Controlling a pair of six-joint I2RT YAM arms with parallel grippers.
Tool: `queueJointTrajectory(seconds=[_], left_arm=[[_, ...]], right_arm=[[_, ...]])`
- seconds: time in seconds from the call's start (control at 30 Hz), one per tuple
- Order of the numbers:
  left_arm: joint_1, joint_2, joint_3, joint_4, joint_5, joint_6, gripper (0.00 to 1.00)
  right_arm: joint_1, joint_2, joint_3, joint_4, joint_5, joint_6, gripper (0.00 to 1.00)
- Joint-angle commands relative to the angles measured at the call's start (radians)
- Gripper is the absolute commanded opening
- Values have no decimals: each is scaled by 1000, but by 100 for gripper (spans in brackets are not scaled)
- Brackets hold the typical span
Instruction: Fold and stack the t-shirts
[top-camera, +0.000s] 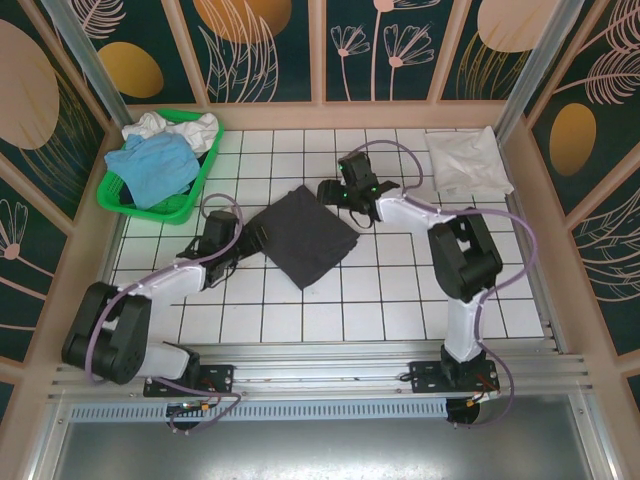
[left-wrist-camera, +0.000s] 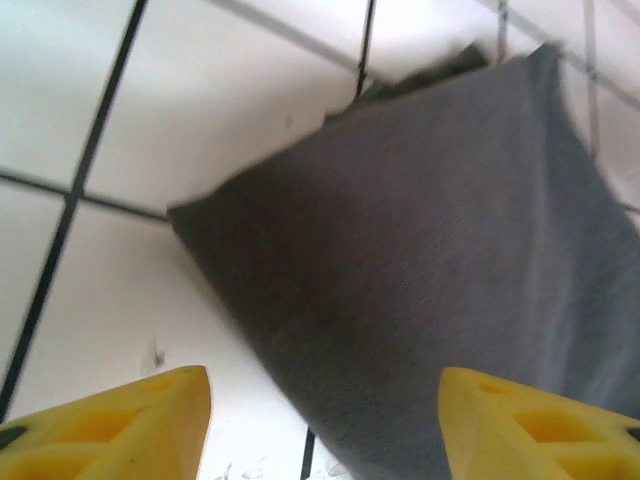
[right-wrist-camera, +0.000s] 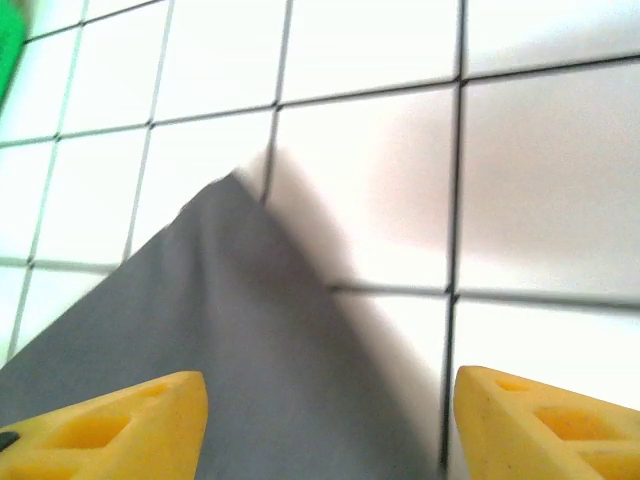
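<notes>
1. White tiles with dark grid lines cover the table (top-camera: 400, 290), which is boxed in by panels (top-camera: 270, 50) printed with leaves and flowers.
2. A dark shirt (top-camera: 303, 235) lies folded into a flat, tilted square near the table's middle. No sleeves or collar can be made out.
3. The left end effector (top-camera: 243, 238) sits low at the square's left corner. In the left wrist view its yellow fingers (left-wrist-camera: 130, 420) stand wide apart, with the dark cloth between and ahead of them, blurred. The bottom edge cuts the fingers off, and I cannot tell whether they touch the cloth.
4. The right end effector (top-camera: 328, 190) is just beside the square's far corner. In the right wrist view its fingers (right-wrist-camera: 120, 420) are also spread, gripping nothing. The shirt's pointed corner lies ahead of the left finger, and bare tile ahead of the right one.
5. A green basket (top-camera: 118, 195) stands at the far left corner. It holds a crumpled blue shirt (top-camera: 155, 165), with white cloth (top-camera: 175, 128) heaped behind it. How many white pieces there are cannot be told.
6. A folded white shirt (top-camera: 465, 162) lies at the far right, well apart from the dark one.
</notes>
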Motion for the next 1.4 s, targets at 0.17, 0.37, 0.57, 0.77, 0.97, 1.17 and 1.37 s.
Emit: queueJointTrajectory(seconds=[0.17,0.37,0.57,0.77,0.97,1.17,1.37], left_arm=[[-5,213,146,61,2,44,34],[1,416,396,-31,-41,179,43],[4,608,673,-126,20,259,62],[4,621,709,-176,-24,241,64],[4,546,583,-146,-7,212,64],[3,562,551,-109,56,199,54],[3,688,745,-152,133,223,49]], right_arm=[[16,9,-127,-1,-102,-31,65],[92,-203,-420,112,-181,69,62],[95,-336,-531,94,-79,148,63],[25,-290,-497,136,-54,135,65],[11,-111,-341,140,-96,97,65],[18,-26,-286,157,-147,119,63],[91,-71,-320,220,-227,159,60]])
